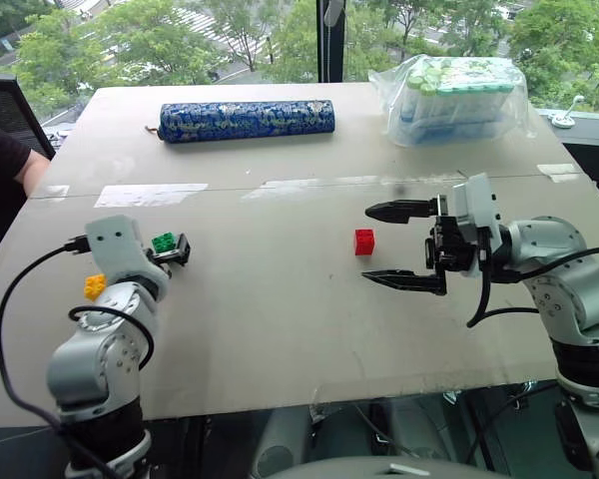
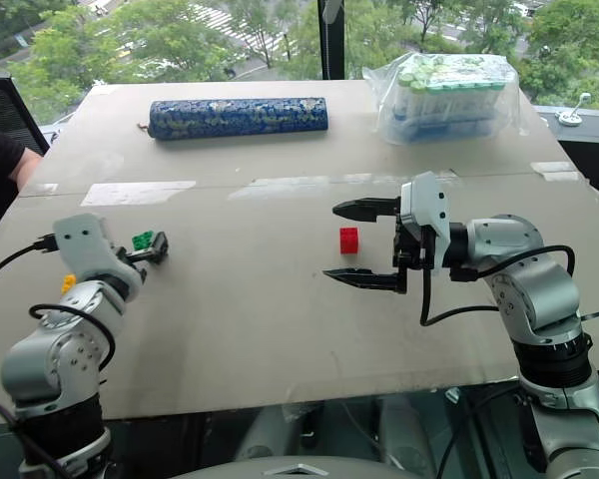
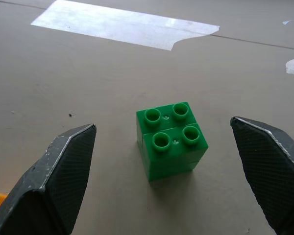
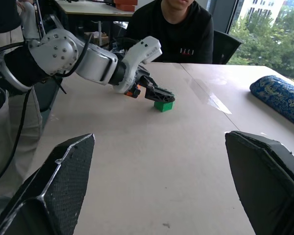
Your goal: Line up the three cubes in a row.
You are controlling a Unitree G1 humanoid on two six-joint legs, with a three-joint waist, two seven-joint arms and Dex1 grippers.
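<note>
The green cube point(image 3: 171, 142) stands on the table between the spread fingers of my left gripper point(image 3: 162, 125), which is open and not touching it. The yellow cube point(image 1: 95, 286) lies just beside my left wrist, partly hidden by it. Near the table's middle sits the red cube point(image 1: 364, 241). My right gripper point(image 2: 329, 240) is open wide and points left, raised above the table. In the eye views the red cube shows between its fingers. The right wrist view looks across the table at my left gripper point(image 4: 159, 95) over the green cube point(image 4: 163, 105).
A long blue patterned roll point(image 1: 248, 120) lies at the back of the table, and a clear bag of green-capped tubes point(image 1: 457, 98) at the back right. Tape strips point(image 1: 150, 194) cross the tabletop. A person in black point(image 4: 179, 29) sits at the table's left side.
</note>
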